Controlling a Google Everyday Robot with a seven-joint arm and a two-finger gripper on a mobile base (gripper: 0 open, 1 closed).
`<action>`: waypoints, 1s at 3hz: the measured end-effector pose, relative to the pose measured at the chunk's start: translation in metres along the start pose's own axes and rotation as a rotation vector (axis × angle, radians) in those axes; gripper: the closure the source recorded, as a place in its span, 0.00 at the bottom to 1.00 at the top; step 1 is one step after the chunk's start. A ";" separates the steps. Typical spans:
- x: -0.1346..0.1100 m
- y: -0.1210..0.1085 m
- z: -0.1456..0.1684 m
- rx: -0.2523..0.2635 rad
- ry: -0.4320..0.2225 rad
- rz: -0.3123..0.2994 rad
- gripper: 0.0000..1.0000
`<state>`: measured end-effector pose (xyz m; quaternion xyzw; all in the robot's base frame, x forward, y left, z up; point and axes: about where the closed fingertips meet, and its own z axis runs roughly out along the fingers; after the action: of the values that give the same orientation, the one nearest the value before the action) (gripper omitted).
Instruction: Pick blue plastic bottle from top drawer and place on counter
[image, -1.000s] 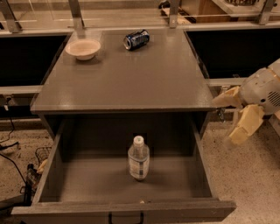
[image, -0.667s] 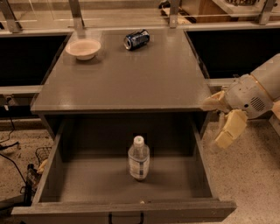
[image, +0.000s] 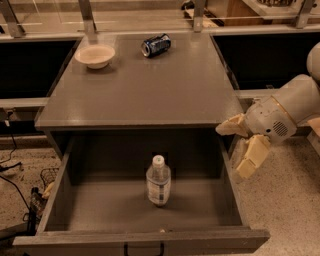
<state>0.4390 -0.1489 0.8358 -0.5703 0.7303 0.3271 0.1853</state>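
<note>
- Since the earlier frame, my jaws have shifted left from the right edge of the frame and now sit at right centre, just beside the front right corner of the bench (image: 150, 90).
- Jaw state: spread apart, nothing between them. One finger (image: 231, 128) points left at the bench corner; the other hangs toward the lower left.
- Position of the jaws: outside the top drawer (image: 56, 197), to the right of its right wall and above its rim.
- Task object: the blue plastic bottle (image: 158, 181) stands upright on the drawer floor at lower centre of the frame, about midway between the side walls and clear of both.
- Key relation: the bottle lies to the lower left of the jaws, with the right drawer wall between them. Its long axis is vertical, white cap up.
- Judgement: the approach must clear that wall, then descend to the bottle.
- Markings: the bottle label is pale with bluish print, not legible.
- A dark blue soda can (image: 155, 44) lies on its side at upper centre, with no legible writing. A bowl (image: 95, 55) sits at upper left.
</note>
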 end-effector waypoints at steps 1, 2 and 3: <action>0.004 -0.002 0.010 -0.072 -0.063 0.023 0.00; 0.017 -0.002 0.031 -0.184 -0.180 0.069 0.00; 0.022 0.000 0.046 -0.256 -0.238 0.081 0.00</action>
<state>0.4279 -0.1329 0.7881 -0.5166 0.6781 0.4898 0.1829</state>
